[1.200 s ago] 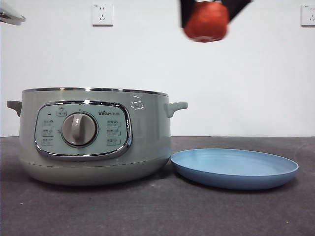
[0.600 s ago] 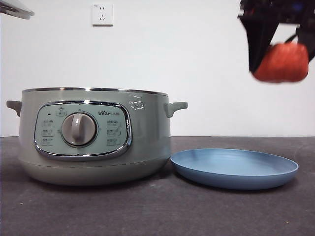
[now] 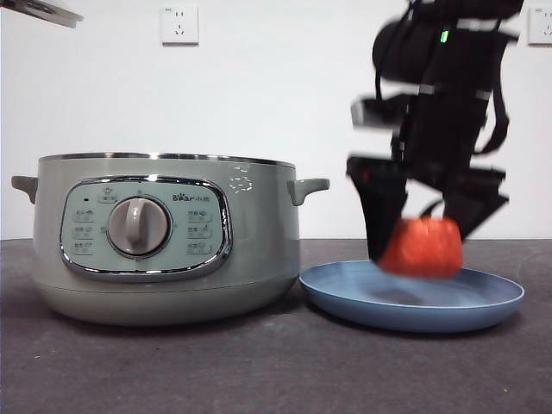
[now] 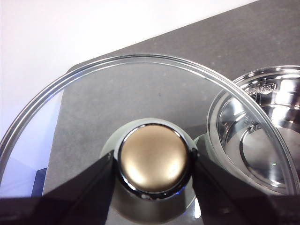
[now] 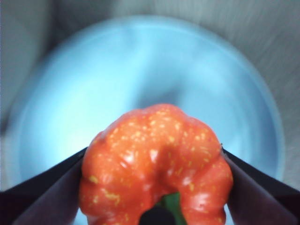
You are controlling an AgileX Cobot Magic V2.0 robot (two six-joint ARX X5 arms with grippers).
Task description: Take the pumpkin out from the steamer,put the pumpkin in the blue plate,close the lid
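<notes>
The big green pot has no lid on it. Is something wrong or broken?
Nothing is broken. The pale green electric steamer pot stands upright and open because the left end effector holds the round glass lid up by its knob. The right end effector grips the small orange pumpkin over the light-blue plate.

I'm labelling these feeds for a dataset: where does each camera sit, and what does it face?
Front view: low at table height, facing the steamer and blue plate; one dark arm shows.
Left wrist view: on the left arm, above the lid; the left gripper clamps its knob.
Right wrist view: on the right arm, facing down; the right gripper holds the pumpkin.
Shared: pumpkin, plate.
</notes>
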